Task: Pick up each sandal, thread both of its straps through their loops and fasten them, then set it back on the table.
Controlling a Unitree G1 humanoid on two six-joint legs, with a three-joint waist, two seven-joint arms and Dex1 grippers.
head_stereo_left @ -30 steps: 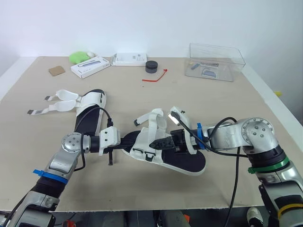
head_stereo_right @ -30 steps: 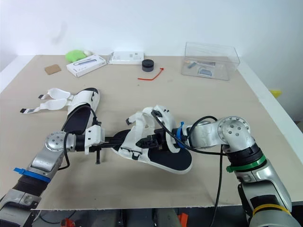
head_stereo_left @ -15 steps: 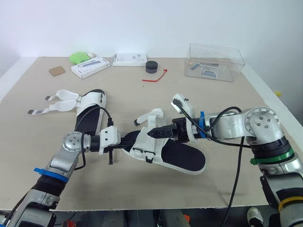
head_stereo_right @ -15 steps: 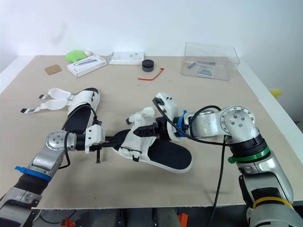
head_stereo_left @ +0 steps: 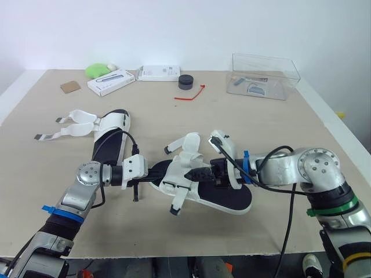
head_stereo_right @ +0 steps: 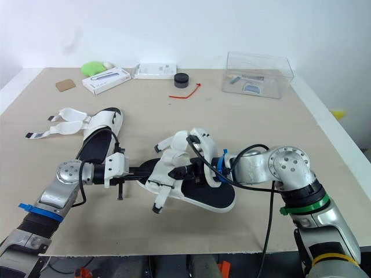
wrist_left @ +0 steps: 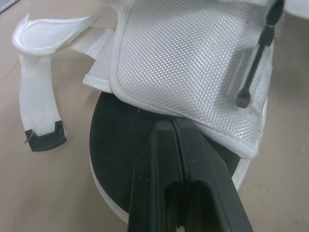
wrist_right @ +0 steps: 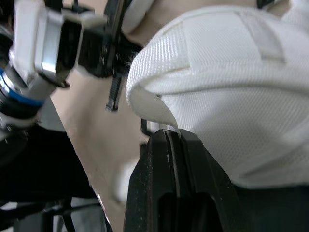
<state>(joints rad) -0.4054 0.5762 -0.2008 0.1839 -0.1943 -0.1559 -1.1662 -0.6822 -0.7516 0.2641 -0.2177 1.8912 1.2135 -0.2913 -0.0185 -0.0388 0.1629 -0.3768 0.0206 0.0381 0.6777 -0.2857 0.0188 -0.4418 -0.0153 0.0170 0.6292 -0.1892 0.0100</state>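
An unfastened sandal (head_stereo_left: pixel 108 141) lies at the left of the desk (head_stereo_left: pixel 243 121), straps spread wide. Near the centre, the left tool (head_stereo_left: pixel 161 171) is shut over the black insole of a second sandal (head_stereo_left: pixel 229 197) resting there. The right tool (head_stereo_left: pixel 194 174) pinches its white strap (head_stereo_left: pixel 186 164).

Middle of desk (head_stereo_left: pixel 261 133) taken by centre sandal (head_stereo_left: pixel 223 194). Left obstructed by second sandal (head_stereo_left: pixel 113 130) and its spread straps (head_stereo_left: pixel 66 124). Far edge carries boxes (head_stereo_left: pixel 111 81), black cap (head_stereo_left: pixel 185 81), clear container (head_stereo_left: pixel 265 75). Open passage on the right and along the near edge.
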